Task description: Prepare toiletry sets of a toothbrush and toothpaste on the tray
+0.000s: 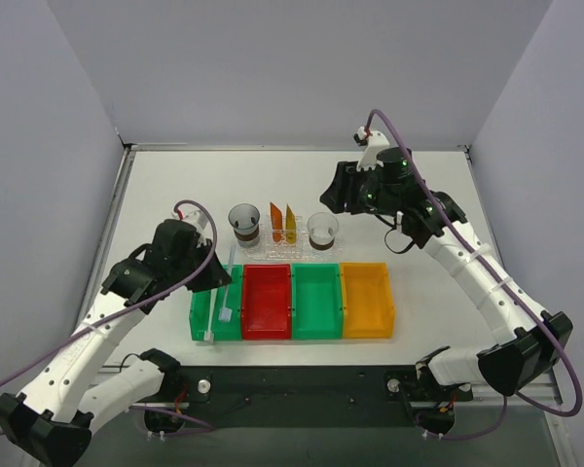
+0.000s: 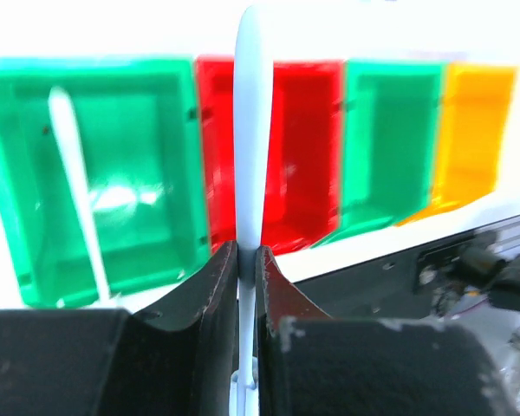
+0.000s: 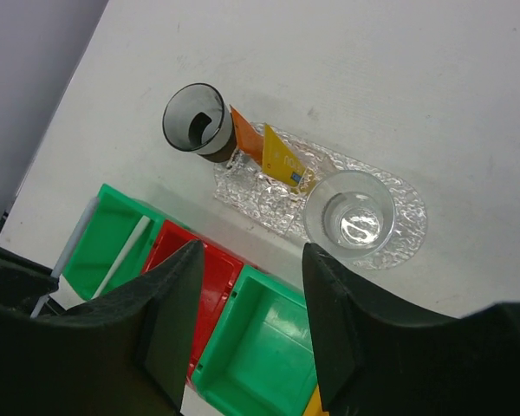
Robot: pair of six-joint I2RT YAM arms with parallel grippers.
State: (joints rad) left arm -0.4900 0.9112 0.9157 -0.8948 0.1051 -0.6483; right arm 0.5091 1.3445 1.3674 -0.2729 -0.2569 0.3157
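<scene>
My left gripper (image 2: pixel 249 251) is shut on the pale blue toothbrush (image 2: pixel 250 130) and holds it over the left green bin (image 2: pixel 147 173). The brush (image 1: pixel 231 265) and gripper (image 1: pixel 222 282) show at that bin's far edge in the top view. The white toothbrush (image 2: pixel 76 191) lies in the same bin (image 1: pixel 214 319). The orange tube (image 3: pixel 245 139) and the yellow-orange tube (image 3: pixel 284 160) stand on the clear bumpy tray (image 3: pixel 269 204) between two cups. My right gripper (image 3: pixel 251 251) is open and empty, raised beyond the tray's right end (image 1: pixel 336 195).
A row of bins stands in front of the tray: green, red (image 1: pixel 267 302), green (image 1: pixel 317 300), orange (image 1: pixel 367 299). A dark-looking cup (image 1: pixel 244 222) and a clear cup (image 1: pixel 322 231) stand on the tray's ends. Bare table lies behind the tray.
</scene>
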